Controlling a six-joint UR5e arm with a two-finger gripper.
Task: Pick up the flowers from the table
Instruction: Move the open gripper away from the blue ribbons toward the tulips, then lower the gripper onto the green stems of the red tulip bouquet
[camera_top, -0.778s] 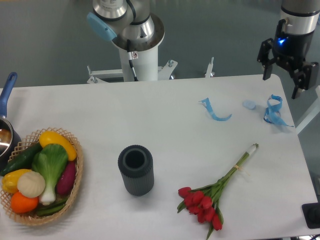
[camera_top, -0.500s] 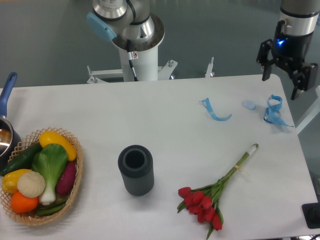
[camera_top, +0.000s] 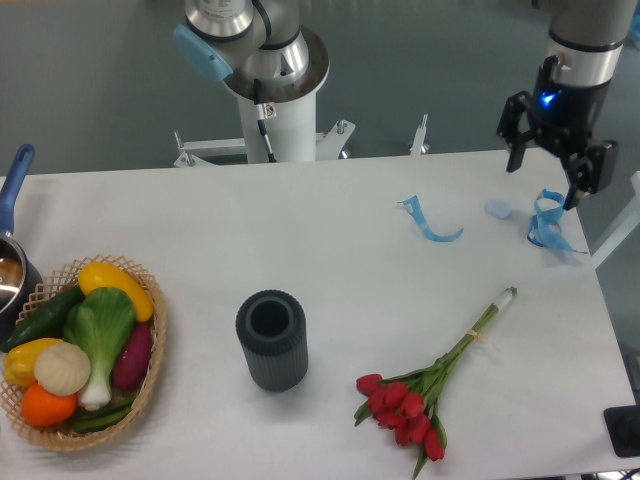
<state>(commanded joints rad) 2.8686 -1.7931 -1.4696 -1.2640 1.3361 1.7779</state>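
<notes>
On white table (camera_top: 300, 240): flowers (camera_top: 425, 390), near front edge; grey floor behind.

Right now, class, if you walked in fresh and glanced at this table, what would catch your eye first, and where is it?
Probably the flowers, a red bunch lying flat near the front right of the white table. Next, the basket of vegetables at the front left, and the dark ribbed cylinder standing between them. The gripper hangs open above the far right corner, over blue ribbon scraps.

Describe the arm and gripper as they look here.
The gripper is black with two dark fingers and a small blue light glowing on its body. Above it sits a silver-grey cylindrical wrist. The arm's base column is white with silver joints and a light blue cap.
</notes>
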